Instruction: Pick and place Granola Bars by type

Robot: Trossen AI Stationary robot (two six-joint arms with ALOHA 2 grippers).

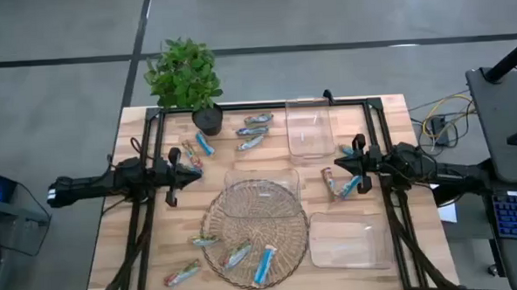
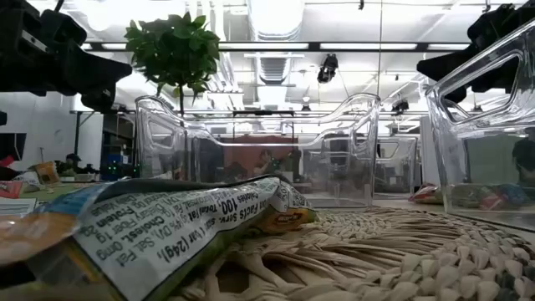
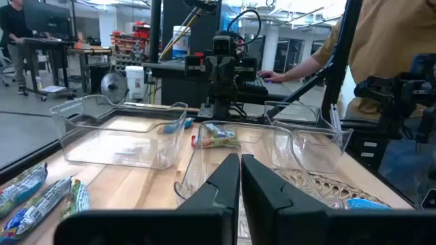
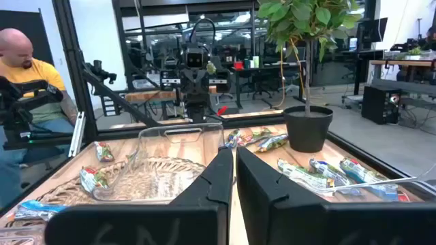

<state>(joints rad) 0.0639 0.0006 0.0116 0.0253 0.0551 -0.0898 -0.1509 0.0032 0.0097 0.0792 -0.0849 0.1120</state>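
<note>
Granola bars lie scattered flat on the table. Several [image 1: 252, 131] sit beside the potted plant, two [image 1: 341, 185] lie below my right gripper, and others [image 1: 265, 264] rest on the round wicker mat [image 1: 283, 216]. In the low view one bar [image 2: 192, 219] lies close up on the mat. My left gripper [image 1: 198, 172] hovers above the table at the left, pointing right, fingers together [image 3: 240, 163]. My right gripper [image 1: 336, 165] hovers at the right, pointing left, fingers together [image 4: 234, 155]. Neither holds anything.
Three clear plastic trays stand on the table: one at the far side [image 1: 310, 130], one in the middle partly on the mat [image 1: 260, 182], one near right [image 1: 350, 240]. A potted plant [image 1: 186, 78] stands at the far left. A person [image 3: 381, 47] sits beyond the near edge.
</note>
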